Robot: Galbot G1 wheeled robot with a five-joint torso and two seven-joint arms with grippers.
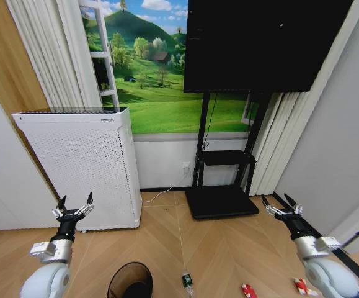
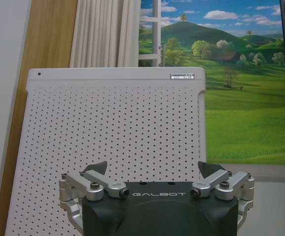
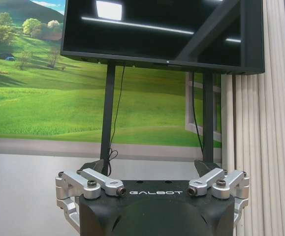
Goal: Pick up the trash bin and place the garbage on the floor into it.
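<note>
The trash bin (image 1: 130, 280), a round black mesh basket, stands on the wooden floor at the bottom edge of the head view, between my arms. The garbage lies to its right: a clear bottle with a green label (image 1: 187, 282) and two red-and-white wrappers (image 1: 248, 290) (image 1: 302, 286). My left gripper (image 1: 75, 203) is raised at the left, open and empty, facing the white appliance (image 2: 115, 128). My right gripper (image 1: 280, 205) is raised at the right, open and empty, pointing toward the TV stand (image 3: 108, 118).
A tall white perforated appliance (image 1: 80, 167) stands at the left wall. A black TV (image 1: 260, 43) on a stand with a black base (image 1: 221, 202) sits ahead. Curtains hang on both sides. Bare wooden floor (image 1: 167, 236) lies between them.
</note>
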